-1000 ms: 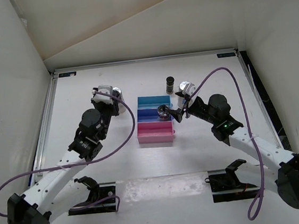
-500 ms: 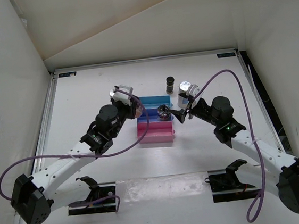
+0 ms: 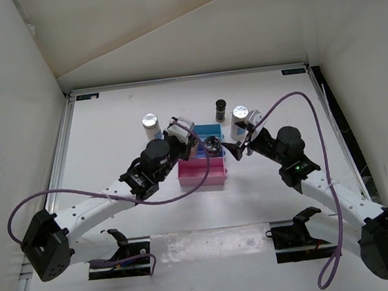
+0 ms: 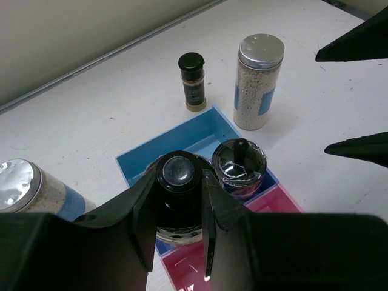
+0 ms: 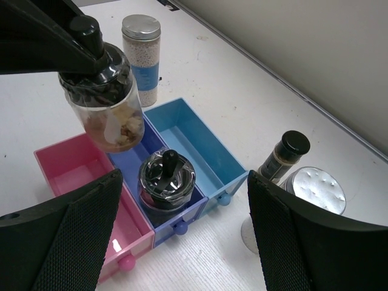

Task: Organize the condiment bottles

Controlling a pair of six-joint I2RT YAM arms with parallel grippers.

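Observation:
My left gripper (image 3: 183,137) is shut on a clear short jar with a dark top (image 4: 178,180), held over the stepped rack (image 3: 201,176); the jar also shows in the right wrist view (image 5: 107,100). A second clear jar (image 3: 212,144) stands in the rack's middle dark-blue compartment (image 5: 167,182). My right gripper (image 3: 236,146) is open and empty, just right of the rack. A slim dark bottle (image 3: 221,109) and a white shaker with a silver lid (image 3: 240,115) stand behind the rack. Another white shaker (image 3: 151,126) stands to the rack's left.
The rack's light-blue back compartment (image 4: 182,142) and pink front compartment (image 5: 66,173) hold nothing. White walls enclose the table on the left, back and right. Purple cables loop over both arms.
My left gripper has moved right with the jar, from beside the left white shaker to over the rack. The right gripper has barely shifted.

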